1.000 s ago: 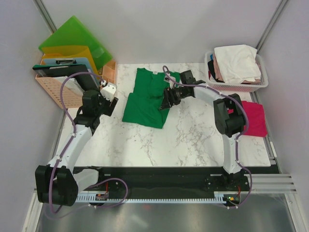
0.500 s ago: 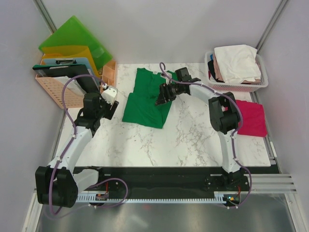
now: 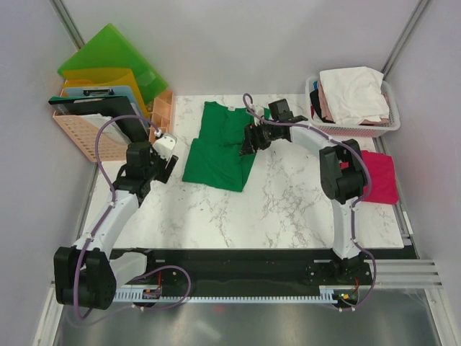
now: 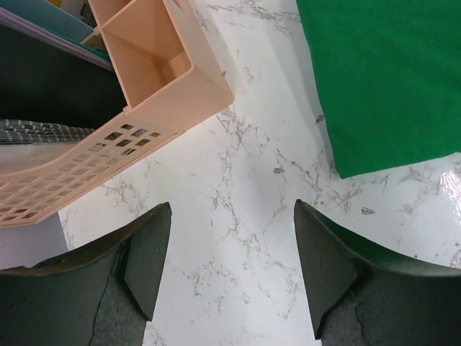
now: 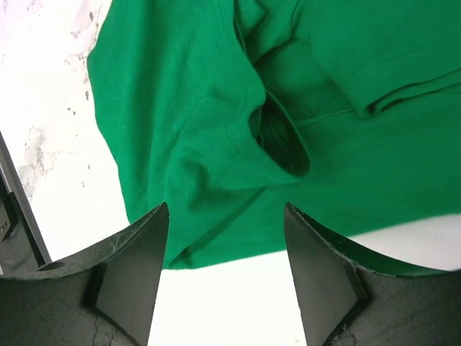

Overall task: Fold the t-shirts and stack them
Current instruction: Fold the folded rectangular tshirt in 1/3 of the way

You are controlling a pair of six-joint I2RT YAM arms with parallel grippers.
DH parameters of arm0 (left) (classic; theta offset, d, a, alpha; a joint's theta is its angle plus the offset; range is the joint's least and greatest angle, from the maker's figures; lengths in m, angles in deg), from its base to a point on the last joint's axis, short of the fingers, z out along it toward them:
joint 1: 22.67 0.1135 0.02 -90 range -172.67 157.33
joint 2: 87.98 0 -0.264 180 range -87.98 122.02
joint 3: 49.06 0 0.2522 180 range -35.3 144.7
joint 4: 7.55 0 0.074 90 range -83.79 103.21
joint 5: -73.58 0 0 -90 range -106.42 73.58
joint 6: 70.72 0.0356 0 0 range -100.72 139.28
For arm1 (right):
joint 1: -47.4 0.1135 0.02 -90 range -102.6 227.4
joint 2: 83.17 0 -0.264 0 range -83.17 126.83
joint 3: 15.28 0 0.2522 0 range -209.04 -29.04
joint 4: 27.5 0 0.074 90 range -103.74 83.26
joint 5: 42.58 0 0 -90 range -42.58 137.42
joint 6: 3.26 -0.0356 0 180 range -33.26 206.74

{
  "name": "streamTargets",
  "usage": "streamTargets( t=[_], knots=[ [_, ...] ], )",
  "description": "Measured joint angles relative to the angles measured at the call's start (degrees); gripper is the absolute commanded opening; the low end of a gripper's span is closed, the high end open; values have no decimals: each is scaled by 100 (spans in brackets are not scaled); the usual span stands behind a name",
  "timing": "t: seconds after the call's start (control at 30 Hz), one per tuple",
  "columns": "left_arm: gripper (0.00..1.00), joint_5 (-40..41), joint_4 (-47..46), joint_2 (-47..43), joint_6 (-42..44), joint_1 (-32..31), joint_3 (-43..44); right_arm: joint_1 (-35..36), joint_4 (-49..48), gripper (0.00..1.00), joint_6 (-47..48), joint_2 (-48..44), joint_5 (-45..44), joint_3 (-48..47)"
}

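R gripper (image 5: 225, 216), fingers spread, empty, hovers over green tee (image 3: 215, 151) at table's 11 o'clock. Risk: pinches extra layers, skews fold. L gripper (image 4: 232, 216) spread, empty, tee's 9 o'clock.

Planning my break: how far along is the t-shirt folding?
Done: the magenta t-shirt looks folded at the right edge of the table. In hand: the green t-shirt lies partly folded, the right gripper open above it, the left gripper open over bare table. Left: finishing it, stacking, and the tees in the white basket.
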Motion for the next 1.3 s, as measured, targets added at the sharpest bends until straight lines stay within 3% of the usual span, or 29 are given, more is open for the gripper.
streamTargets(
  t=[0.23, 0.63, 0.73, 0.8, 0.83, 0.9, 1.3],
  knots=[
    [76, -31, -42, 50, -4, 0, -116, -136, -31, 72, 68, -221, -61, -15],
    [75, -20, -42, 31, 2, 0, -201, -33, -55, 71, -103, 737, -70, -857],
    [76, -17, -39, 20, 2, 0, -216, 2, -63, 60, -118, 815, -85, -863],
    [76, -17, -39, 20, 2, 0, -216, 15, -61, 44, -120, 833, -101, -863],
    [76, -17, -42, 20, 2, 0, -216, 31, -74, 22, -131, 833, -105, -863],
    [76, -17, -42, 20, 2, 0, -216, 42, -116, 0, -138, 833, -105, -863],
    [76, -15, -42, 20, 2, 0, -354, -105, -42, 0, -164, 308, -184, -446]
  ],
)
